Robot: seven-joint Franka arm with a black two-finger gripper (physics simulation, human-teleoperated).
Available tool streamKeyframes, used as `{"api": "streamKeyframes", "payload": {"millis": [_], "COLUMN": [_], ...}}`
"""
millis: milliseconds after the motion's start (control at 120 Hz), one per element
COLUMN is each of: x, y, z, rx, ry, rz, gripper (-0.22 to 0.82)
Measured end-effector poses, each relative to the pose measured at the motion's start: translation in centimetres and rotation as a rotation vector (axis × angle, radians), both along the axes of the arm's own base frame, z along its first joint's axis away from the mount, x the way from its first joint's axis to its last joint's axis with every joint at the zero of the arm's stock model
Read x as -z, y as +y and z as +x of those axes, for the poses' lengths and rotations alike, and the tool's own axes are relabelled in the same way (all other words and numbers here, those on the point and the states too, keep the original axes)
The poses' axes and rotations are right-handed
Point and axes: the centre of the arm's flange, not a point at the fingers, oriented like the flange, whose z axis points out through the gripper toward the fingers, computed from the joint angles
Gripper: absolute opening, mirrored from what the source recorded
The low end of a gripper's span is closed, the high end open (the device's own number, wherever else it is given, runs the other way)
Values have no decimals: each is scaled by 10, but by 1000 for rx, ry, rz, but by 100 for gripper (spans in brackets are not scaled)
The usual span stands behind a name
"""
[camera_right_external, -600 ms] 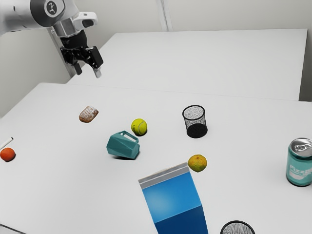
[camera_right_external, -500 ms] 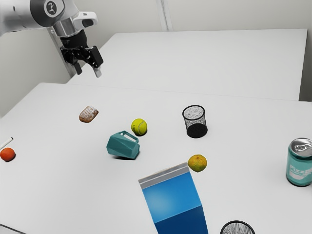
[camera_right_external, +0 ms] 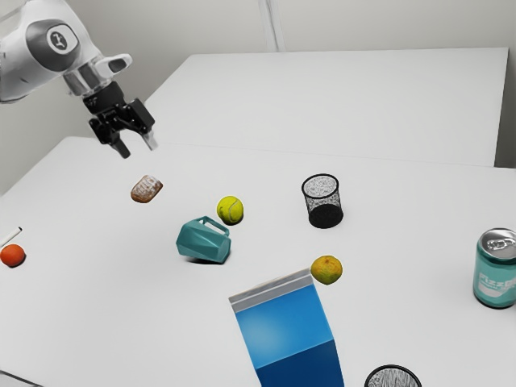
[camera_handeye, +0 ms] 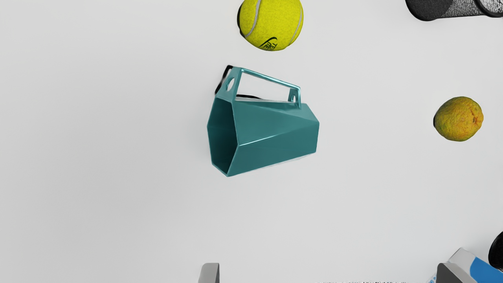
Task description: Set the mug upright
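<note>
Wrist view, mug (camera_handeye: pixel 263 129): on its side on the desk (camera_right_external: pixel 105 322); handle toward the tennis ball (camera_handeye: pixel 272 24); mouth toward the exterior view's left, base toward the mottled fruit (camera_handeye: pixel 459 118).
Tool (camera_right_external: pixel 137 149): wide open, 2 fingers well apart, nothing between them; raised over the desk, clear of the mug, on its mouth side.
Step in hand: approach, judged from the empty tool and the lying mug; upright condition not met.
Next move: bring the tool over the mug, align the 2 fingers across the body, lower, close. Then lift, rotate until the base faces down, set down and release.
Tennis ball: near the handle, apart from it; the closest obstruction. A finger lowered on that side could push it and start it rolling.
Mug body: faceted and tapered; may twist or slip if gripped off-square.
Mottled fruit: beyond the base; allow room for the turn.
Carton (camera_right_external: pixel 286 334): blue, beside the fruit; keep the swing short of it.
Mesh cup (camera_right_external: pixel 322 201): upright, beyond the tennis ball; low risk.
Brown item (camera_right_external: pixel 147 189): between tool and mug, toward the exterior view's left; pass above it.
</note>
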Motion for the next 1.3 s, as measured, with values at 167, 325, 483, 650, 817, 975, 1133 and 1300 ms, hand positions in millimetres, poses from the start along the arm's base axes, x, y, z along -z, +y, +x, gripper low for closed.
{"api": "streamKeyframes", "payload": {"millis": [167, 325, 483, 650, 817, 975, 1133, 1300], "x": [72, 127, 180, 216, 242, 248, 247, 245], "y": [6, 27, 27, 23, 15, 11, 10, 13], "z": [-10, -5, -3, -4, -14, -17, -17, -19], "rx": [-18, -55, -73, -95, -135, -133, -88, -45], "ry": [38, 55, 64, 51, 36, 0, -38, -72], "rz": [-154, -237, -320, -390, -483, -540, -566, -585], "gripper": [60, 60, 60, 60, 60, 57, 16, -5]}}
